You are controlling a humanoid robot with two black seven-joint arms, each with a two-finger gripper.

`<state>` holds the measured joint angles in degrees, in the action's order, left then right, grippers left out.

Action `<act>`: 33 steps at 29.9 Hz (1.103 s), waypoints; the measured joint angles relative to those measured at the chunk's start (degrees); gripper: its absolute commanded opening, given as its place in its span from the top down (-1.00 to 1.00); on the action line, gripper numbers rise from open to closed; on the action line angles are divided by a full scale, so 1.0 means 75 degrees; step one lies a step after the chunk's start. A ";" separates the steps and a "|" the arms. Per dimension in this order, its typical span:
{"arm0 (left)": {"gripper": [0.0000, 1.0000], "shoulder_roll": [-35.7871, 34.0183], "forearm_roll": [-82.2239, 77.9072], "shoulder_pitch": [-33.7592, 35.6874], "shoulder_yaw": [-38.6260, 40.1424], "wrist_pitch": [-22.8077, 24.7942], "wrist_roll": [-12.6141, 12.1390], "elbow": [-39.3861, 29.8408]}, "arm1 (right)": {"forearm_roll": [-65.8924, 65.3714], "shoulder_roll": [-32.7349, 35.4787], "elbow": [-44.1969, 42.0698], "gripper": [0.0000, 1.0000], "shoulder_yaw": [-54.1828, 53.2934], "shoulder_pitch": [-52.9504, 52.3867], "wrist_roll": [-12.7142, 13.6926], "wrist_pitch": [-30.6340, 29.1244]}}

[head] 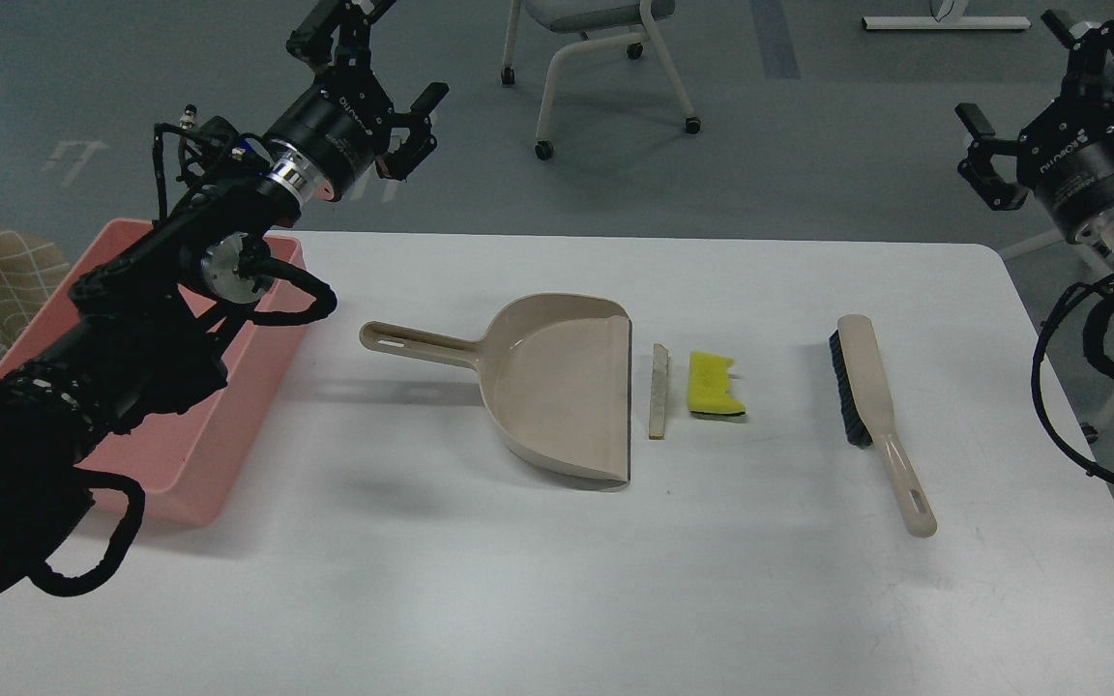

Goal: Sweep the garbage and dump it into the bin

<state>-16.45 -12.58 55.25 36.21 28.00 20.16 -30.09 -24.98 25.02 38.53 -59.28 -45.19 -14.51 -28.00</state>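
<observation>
Your 2 grippers hung raised over the far edge of the worktop point(557, 580), neither touching anything. The left gripper point(393, 106) showed its fingers spread wide and empty; the right gripper point(987, 159) looked parted too, holding nothing. The garbage, 2 pieces, lay mid-worktop: 1 bread slice point(658, 391) just beside the mouth of the 1 dustpan point(557, 387), and 1 yellow sponge point(714, 385) just right of it. The 1 brush point(866, 396) lay right of the sponge, its long axis running near-to-far with the handle toward you, nearer your right arm. The dustpan's handle pointed left, toward your left arm. The 1 pink bin point(219, 454) sat at the left edge, partly under that arm.
</observation>
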 measured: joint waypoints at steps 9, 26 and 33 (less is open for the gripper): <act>-0.96 -0.0010 0.0012 -0.0018 -0.0008 0.0000 0.0043 0.0122 | 0.0049 -0.0142 -0.0073 -1.00 -0.0087 0.0000 0.0012 0.0001; -0.96 0.0033 0.0358 0.0021 0.0113 0.0001 0.0051 0.0037 | -0.0009 -0.0778 -0.0364 -1.00 0.0017 -0.0041 -0.0011 0.0001; -0.96 0.0030 0.0482 0.0021 0.0110 0.0000 0.0042 0.0027 | -0.0020 -0.0793 -0.0440 -1.00 0.0017 -0.0064 -0.0010 0.0001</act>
<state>-16.22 -8.97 55.41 37.03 28.00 20.48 -29.88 -25.13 19.08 35.23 -59.15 -45.67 -14.59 -28.00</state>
